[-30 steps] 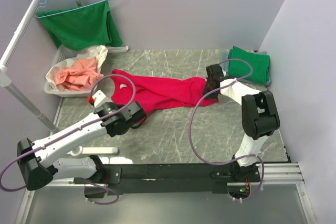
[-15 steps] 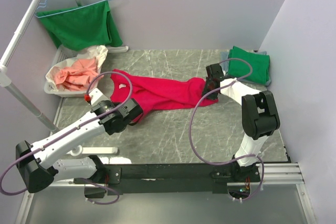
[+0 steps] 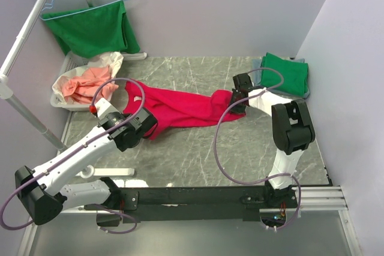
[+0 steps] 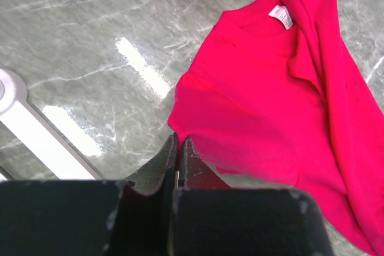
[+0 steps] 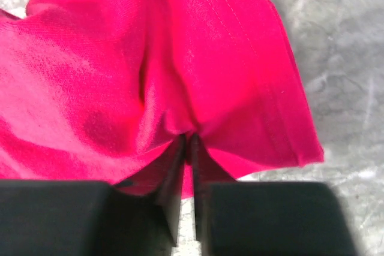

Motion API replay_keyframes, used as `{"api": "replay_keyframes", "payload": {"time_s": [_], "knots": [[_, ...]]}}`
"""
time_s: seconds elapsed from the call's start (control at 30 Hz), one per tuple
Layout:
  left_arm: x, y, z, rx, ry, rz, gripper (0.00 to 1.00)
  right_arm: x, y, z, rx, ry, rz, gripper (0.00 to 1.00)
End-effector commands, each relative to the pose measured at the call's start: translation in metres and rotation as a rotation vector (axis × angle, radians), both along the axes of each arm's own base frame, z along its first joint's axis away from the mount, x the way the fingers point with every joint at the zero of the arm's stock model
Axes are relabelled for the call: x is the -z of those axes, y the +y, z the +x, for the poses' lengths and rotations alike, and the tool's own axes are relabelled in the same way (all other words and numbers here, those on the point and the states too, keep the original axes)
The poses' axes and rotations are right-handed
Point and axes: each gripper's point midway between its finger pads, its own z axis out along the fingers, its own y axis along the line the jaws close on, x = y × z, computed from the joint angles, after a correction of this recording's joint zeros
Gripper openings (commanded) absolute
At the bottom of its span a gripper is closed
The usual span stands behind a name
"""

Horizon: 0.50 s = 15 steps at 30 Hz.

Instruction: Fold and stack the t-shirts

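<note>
The crimson-red t-shirt (image 3: 180, 107) lies stretched across the table between my two grippers. My left gripper (image 3: 146, 125) is shut on its left edge near the sleeve; in the left wrist view (image 4: 178, 139) the shirt (image 4: 270, 88) spreads away with its neck label showing. My right gripper (image 3: 236, 99) is shut on the bunched right end; in the right wrist view (image 5: 188, 138) the red cloth (image 5: 198, 58) puckers at the fingertips. A folded green t-shirt (image 3: 284, 73) lies on a grey one (image 3: 305, 90) at the back right. Another green t-shirt (image 3: 93, 28) hangs on a hanger.
A white basket (image 3: 62, 101) with salmon-pink and cream clothes stands at the back left. A slanted white rack pole (image 3: 27, 28) and its foot (image 4: 36, 139) run along the left side. Walls close the back and right.
My left gripper has pulled the red shirt's left edge further left and back. The shirt has shifted slightly left. My right gripper has shifted slightly left.
</note>
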Motion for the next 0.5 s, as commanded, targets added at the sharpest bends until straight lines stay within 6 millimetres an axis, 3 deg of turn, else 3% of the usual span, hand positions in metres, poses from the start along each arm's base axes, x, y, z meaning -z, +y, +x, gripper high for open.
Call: {"api": "replay_keyframes", "payload": {"time_s": [0.0, 0.03, 0.23, 0.47], "knots": [[-0.016, 0.017, -0.002, -0.006, -0.02, 0.059, 0.01, -0.005, 0.012, 0.011, -0.008, -0.022, 0.022, 0.04], [-0.016, 0.019, -0.002, -0.009, -0.021, 0.063, 0.01, -0.007, 0.013, 0.009, -0.008, -0.024, 0.021, 0.0], [-0.023, 0.03, 0.0, -0.028, -0.026, 0.09, 0.01, -0.04, 0.005, 0.005, 0.017, -0.077, -0.017, 0.0], [-0.031, 0.048, 0.002, -0.075, -0.031, 0.125, 0.01, -0.099, -0.017, -0.002, 0.066, -0.191, -0.08, 0.0]]}}
